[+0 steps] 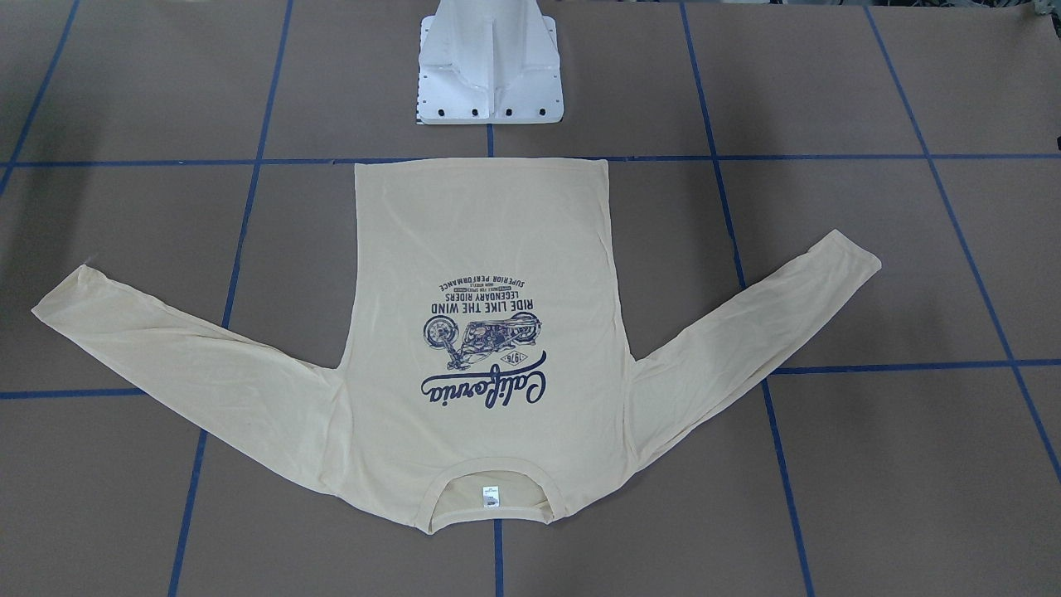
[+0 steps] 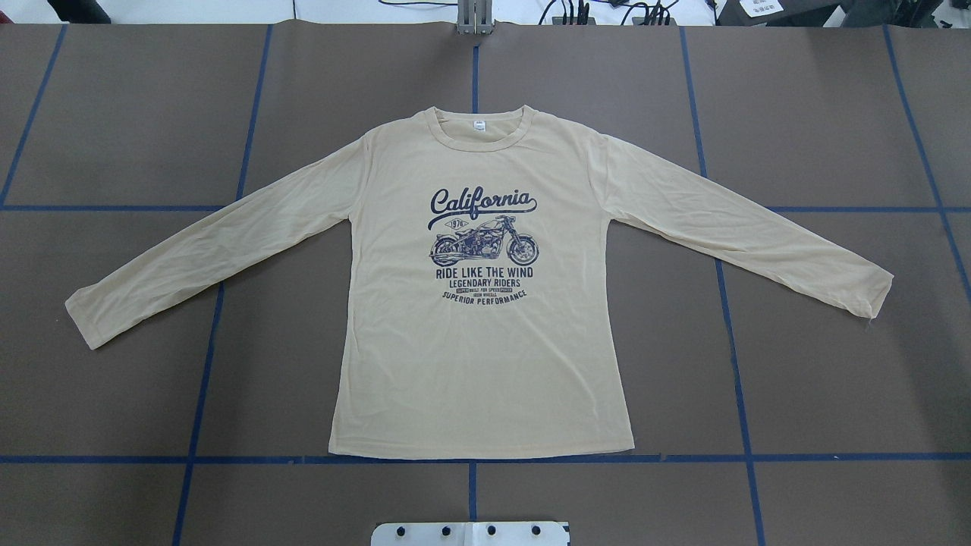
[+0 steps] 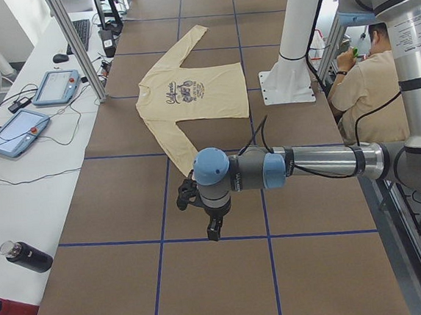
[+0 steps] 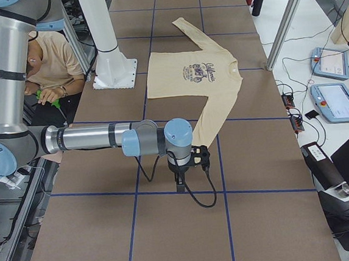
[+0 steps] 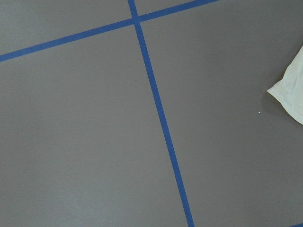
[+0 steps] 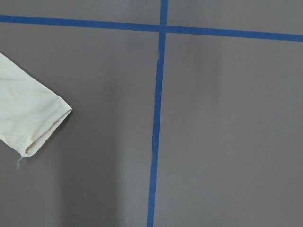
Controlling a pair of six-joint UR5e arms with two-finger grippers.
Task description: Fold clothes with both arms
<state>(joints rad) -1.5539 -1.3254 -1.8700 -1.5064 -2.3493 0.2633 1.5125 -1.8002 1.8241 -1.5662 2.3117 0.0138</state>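
Observation:
The cream-yellow long-sleeved T-shirt [image 2: 478, 341] lies flat on the brown table, print up, both sleeves spread out, neck label [image 2: 479, 126] at the far side. It also shows in the front view [image 1: 481, 232]. My left gripper [image 3: 213, 231] hangs over the table just beyond the left sleeve's cuff [image 5: 291, 92]. My right gripper [image 4: 180, 182] hangs just beyond the right sleeve's cuff [image 6: 33, 120]. Both grippers show only in the side views, so I cannot tell whether they are open or shut. Neither touches the shirt.
The white pedestal base [image 2: 470, 533] stands at the near table edge by the shirt's hem. Blue tape lines [image 2: 205, 364] grid the table. Teach pendants [image 3: 17, 134] and bottles [image 3: 27, 256] lie on the side bench. A seated person [image 3: 359, 85] is behind the robot.

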